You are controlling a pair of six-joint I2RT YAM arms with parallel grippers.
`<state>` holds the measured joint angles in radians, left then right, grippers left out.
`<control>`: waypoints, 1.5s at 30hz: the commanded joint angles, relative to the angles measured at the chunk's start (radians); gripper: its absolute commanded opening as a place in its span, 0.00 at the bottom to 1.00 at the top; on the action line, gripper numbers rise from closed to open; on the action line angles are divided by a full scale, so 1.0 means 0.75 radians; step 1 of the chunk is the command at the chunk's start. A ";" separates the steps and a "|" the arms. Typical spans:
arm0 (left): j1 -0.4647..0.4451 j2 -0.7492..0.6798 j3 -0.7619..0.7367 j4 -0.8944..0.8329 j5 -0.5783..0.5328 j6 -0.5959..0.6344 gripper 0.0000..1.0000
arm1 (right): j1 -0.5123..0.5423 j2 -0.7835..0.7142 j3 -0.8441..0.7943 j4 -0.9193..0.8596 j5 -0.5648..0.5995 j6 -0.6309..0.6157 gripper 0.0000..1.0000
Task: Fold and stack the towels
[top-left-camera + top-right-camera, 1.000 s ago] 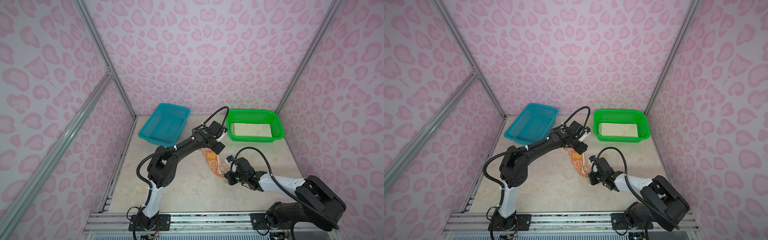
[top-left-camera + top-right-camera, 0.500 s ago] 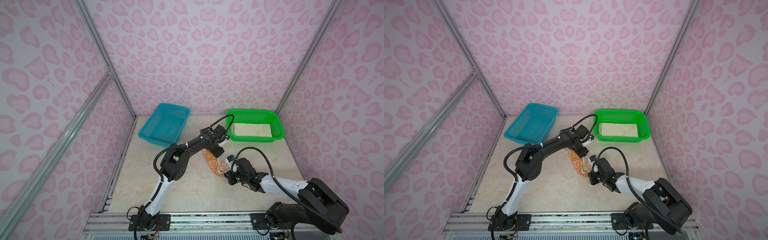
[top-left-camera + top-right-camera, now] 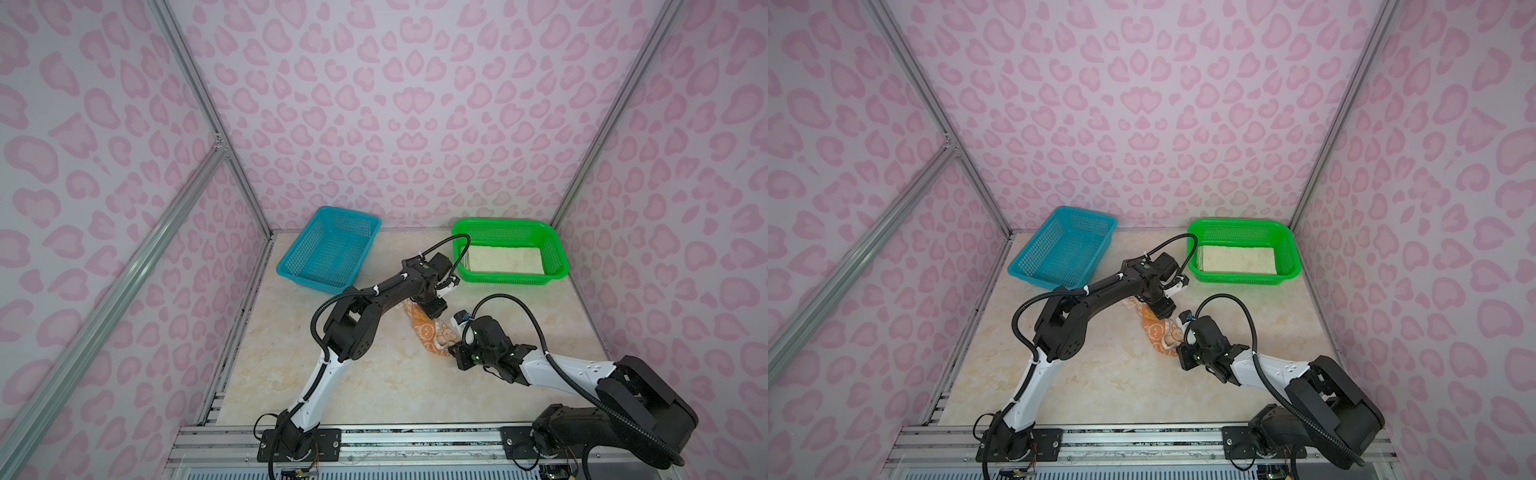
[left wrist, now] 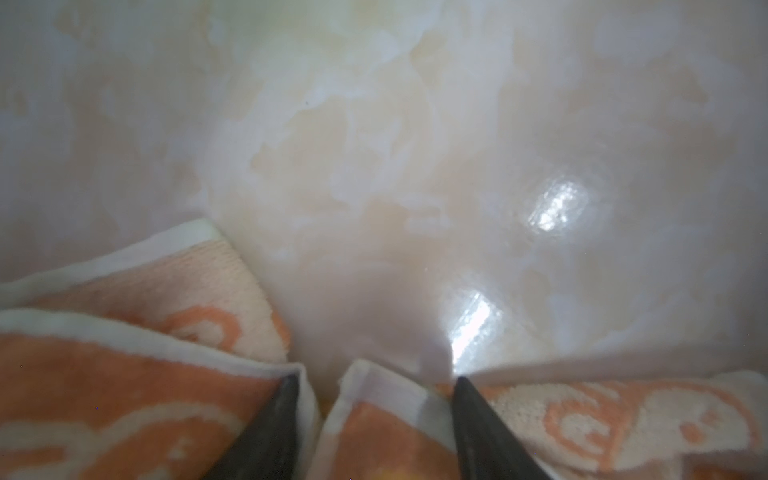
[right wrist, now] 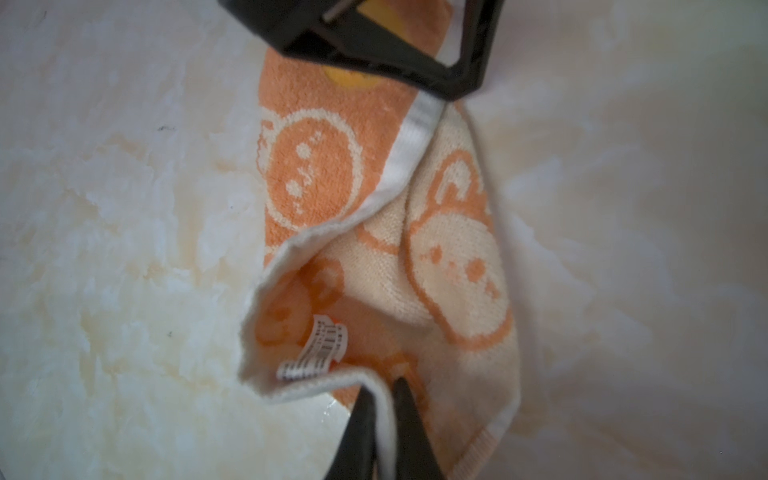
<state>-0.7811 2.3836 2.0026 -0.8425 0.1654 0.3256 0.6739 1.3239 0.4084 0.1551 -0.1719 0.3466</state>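
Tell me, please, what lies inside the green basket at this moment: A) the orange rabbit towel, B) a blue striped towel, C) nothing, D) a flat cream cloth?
D: in both top views a cream cloth covers the floor of the green basket; the orange towel lies out on the table.

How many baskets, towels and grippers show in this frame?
Baskets: 2, blue basket, green basket
Towels: 2 in sight, orange towel, cream towel
Grippers: 2, left gripper, right gripper
Total: 6

Bunched peach towel (image 3: 428, 332); flat cream towel (image 3: 503, 259)
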 commanded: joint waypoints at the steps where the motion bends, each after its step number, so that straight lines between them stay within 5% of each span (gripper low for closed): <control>1: 0.002 -0.015 -0.010 0.017 -0.010 0.006 0.65 | 0.000 0.010 0.010 -0.011 0.001 -0.010 0.10; 6: 0.015 -0.056 -0.043 0.055 -0.027 -0.022 0.03 | -0.022 -0.008 0.025 -0.058 0.050 0.008 0.10; 20: 0.112 -0.524 -0.273 0.359 -0.002 -0.310 0.03 | -0.207 -0.022 0.242 -0.239 0.163 -0.093 0.08; 33: 0.147 -1.193 -0.773 0.855 -0.238 -0.488 0.03 | -0.416 -0.100 0.581 -0.347 0.135 -0.305 0.00; 45: 0.143 -1.413 -0.688 0.864 -0.305 -0.433 0.02 | -0.420 -0.172 1.082 -0.463 -0.080 -0.530 0.00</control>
<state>-0.6762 1.3640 1.4727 -0.2409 -0.0025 -0.0250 0.3603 1.2018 1.1774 -0.1413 -0.2050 0.0017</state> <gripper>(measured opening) 0.074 0.050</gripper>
